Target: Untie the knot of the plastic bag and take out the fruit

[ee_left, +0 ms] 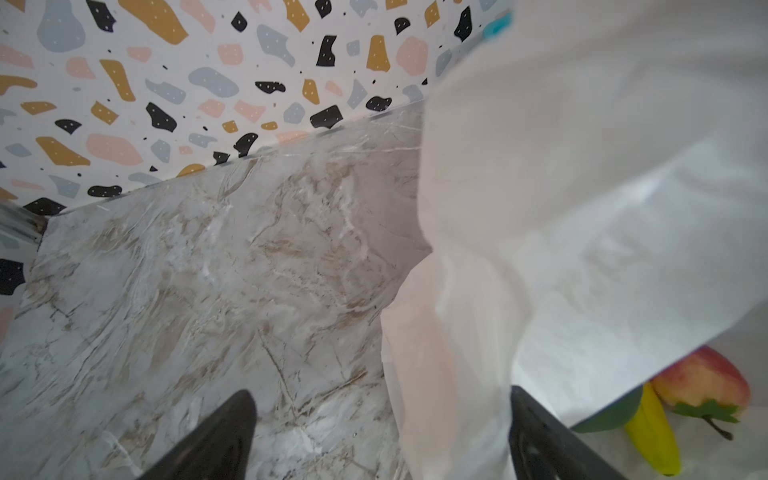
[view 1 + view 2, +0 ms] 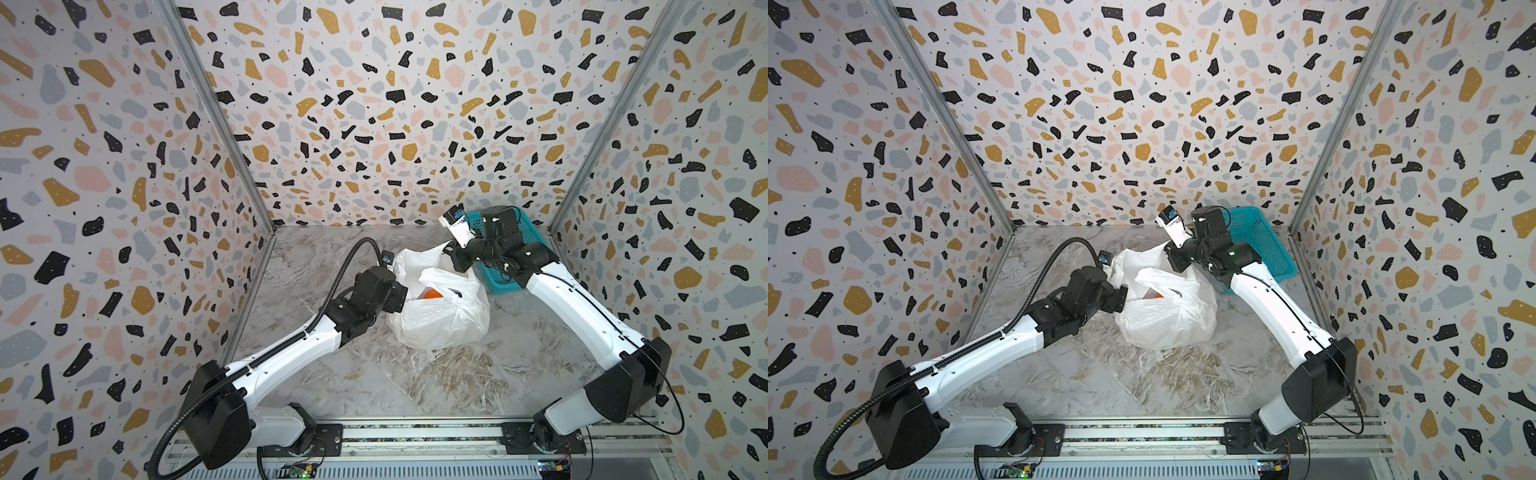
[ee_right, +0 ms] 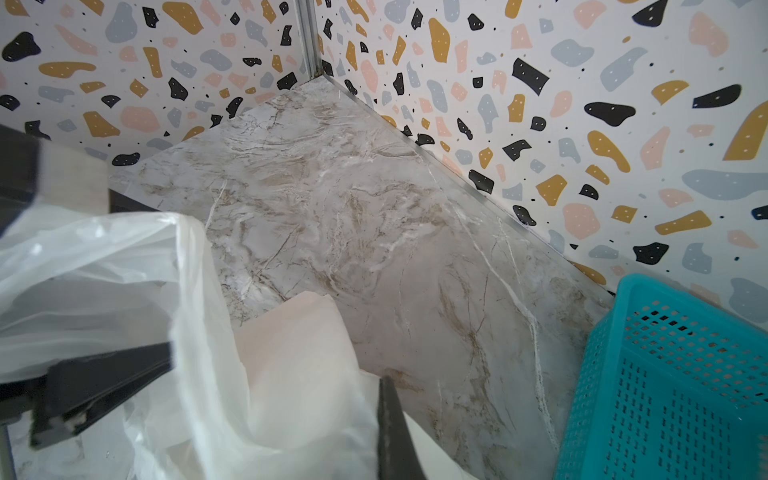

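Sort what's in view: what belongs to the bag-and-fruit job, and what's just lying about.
Job:
- plastic bag, open at the top
- orange, banana and red fruit inside it
- left arm's fingers, spread astride the bag's edge
- right arm's fingers, shut on the bag

Lying about:
- teal basket, beside the bag

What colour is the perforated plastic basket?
Teal; the perforated plastic basket shows best in the right wrist view.

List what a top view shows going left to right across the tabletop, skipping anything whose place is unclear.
left hand → plastic bag → teal basket. The right hand overlaps the bag's far edge, so it is left out of the order.
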Controlling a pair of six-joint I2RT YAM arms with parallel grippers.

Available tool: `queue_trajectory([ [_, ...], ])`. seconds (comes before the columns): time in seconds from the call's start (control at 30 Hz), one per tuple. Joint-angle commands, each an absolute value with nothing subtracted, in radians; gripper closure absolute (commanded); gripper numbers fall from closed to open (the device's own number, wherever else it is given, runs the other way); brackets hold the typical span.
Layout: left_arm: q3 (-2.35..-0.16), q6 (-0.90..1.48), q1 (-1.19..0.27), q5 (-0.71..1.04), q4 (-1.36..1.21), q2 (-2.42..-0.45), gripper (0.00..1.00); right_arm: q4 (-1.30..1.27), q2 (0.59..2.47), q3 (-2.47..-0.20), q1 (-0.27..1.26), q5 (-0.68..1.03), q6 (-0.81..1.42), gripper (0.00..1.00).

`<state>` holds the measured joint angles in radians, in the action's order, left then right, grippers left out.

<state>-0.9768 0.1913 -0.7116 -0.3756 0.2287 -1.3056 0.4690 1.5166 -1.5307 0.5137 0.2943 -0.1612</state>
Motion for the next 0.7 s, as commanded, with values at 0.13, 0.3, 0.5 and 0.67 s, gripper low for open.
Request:
queue_trajectory([
  [0.13,-0.967,0.175,-0.696,-0.325,0.204,-1.273,0.58,0.446,1.461,-1.481,0.515,0.301,-0.138,1.0],
  [0.3,-0.989,0.178,-0.696,-0.294,0.185,-1.217,1.0,0.47,1.469,-1.495,0.515,0.3,-0.119,0.64],
  [0.5,-0.943,0.233,-0.724,-0.264,0.105,-1.117,1.0,0.614,1.465,-1.606,0.512,0.292,-0.064,0.18],
  [0.67,-0.888,0.281,-0.783,-0.279,0.022,-1.07,1.0,0.752,1.43,-1.705,0.519,0.32,-0.019,0.07],
])
